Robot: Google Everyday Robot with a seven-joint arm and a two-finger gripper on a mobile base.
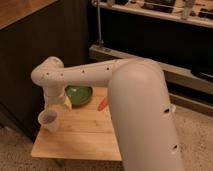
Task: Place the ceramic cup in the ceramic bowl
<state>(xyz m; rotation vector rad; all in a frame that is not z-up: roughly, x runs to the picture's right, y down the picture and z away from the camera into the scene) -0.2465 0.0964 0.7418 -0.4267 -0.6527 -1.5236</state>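
Stretching over the ceramic bowl from its right, the big white arm bends at an elbow to the bowl's left and drops its wrist straight down. That posture reads as a top-down approach to the cup, not to the bowl. The wooden table carries everything, with the bowl toward its back edge.

The bowl sits flat, its green inside facing up and ready to receive. The part I can see holds nothing, though the wrist covers its left side. A pale yellowish piece at that left rim could belong to the tool or be something lying there; I cannot tell which.

The ceramic cup stands upright on the table, just in front and to the left of the bowl and apart from it. Nothing can be made out inside it.

The gripper hangs right over the cup, beside the bowl's left rim. Its jaws are spread wide and have hold of nothing. An orange thing lies just right of the bowl, out of the likely carrying path.
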